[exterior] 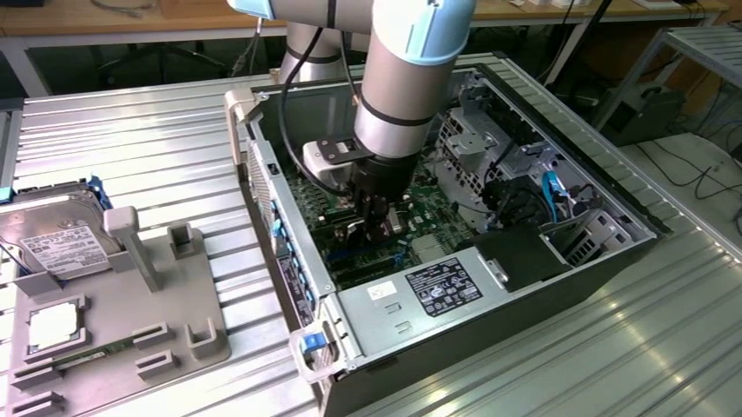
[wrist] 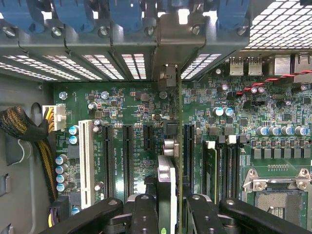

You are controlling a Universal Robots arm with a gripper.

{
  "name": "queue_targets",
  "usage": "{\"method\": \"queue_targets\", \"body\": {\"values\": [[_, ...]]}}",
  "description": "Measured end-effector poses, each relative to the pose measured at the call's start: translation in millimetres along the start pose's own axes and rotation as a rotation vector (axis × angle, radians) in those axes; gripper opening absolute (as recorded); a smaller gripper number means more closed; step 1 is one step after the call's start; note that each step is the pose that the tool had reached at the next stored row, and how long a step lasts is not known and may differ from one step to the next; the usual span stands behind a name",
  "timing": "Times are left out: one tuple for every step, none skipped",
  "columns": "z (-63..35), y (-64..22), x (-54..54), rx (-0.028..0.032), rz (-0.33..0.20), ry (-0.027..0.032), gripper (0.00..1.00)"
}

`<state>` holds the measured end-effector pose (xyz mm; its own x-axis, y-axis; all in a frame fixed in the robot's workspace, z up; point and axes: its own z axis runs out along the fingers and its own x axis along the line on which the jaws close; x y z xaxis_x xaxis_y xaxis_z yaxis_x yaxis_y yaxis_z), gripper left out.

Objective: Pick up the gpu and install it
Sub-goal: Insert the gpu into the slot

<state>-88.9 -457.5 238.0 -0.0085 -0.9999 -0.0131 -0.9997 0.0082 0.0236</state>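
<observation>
Green and thin, the gpu (wrist: 171,161) is standing on edge between the gripper's (wrist: 170,204) fingers, seen edge-on in the wrist view, with its silvery bracket (wrist: 183,36) reaching up against the slotted rear wall of the case. The card is sitting over the green motherboard (wrist: 122,112), in line with the row of long black expansion slots (wrist: 127,156); whether its edge is seated in a slot cannot be told. The claw is gripping it with the jaws drawn in narrow, one dark finger (wrist: 146,214) pressing on each flat side. In the exterior view the gripper (exterior: 377,228) is reaching down inside the open computer case (exterior: 579,156), beside the power supply (exterior: 447,291) with its label. Outside the case, toward the exterior view's left, a grey holder tray (exterior: 174,321) is resting on the ribbed metal table (exterior: 139,148), with a silver hard drive (exterior: 52,243) standing in it.
</observation>
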Motion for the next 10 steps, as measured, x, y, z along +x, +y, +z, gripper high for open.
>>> {"method": "queue_targets", "body": {"values": [[0.0, 0.0, 0.0, 0.0001, 0.0, 0.0, 0.28], [0.0, 0.0, 0.0, 0.0003, 0.0, 0.0, 0.28], [0.1, 0.1, 0.0, 0.0003, 0.0, 0.0, 0.28], [0.3, 0.1, 0.1, 0.0003, 0.0, 0.0, 0.28], [0.8, 0.1, 0.1, 0.0003, 0.0, 0.0, 0.28], [2.2, 0.0, 0.1, 0.0001, 0.0, 0.0003, 0.28], [4.5, 0.0, 0.2, 0.0003, 0.0, -0.0001, 0.28], [6.0, 0.0, 0.2, -0.0002, 0.0, 0.0006, 0.28], [7.4, 0.0, 0.2, -0.0003, 0.0, 0.0004, 0.28], [7.8, 0.0, 0.2, 0.0, 0.0, -0.0001, 0.28]]}}
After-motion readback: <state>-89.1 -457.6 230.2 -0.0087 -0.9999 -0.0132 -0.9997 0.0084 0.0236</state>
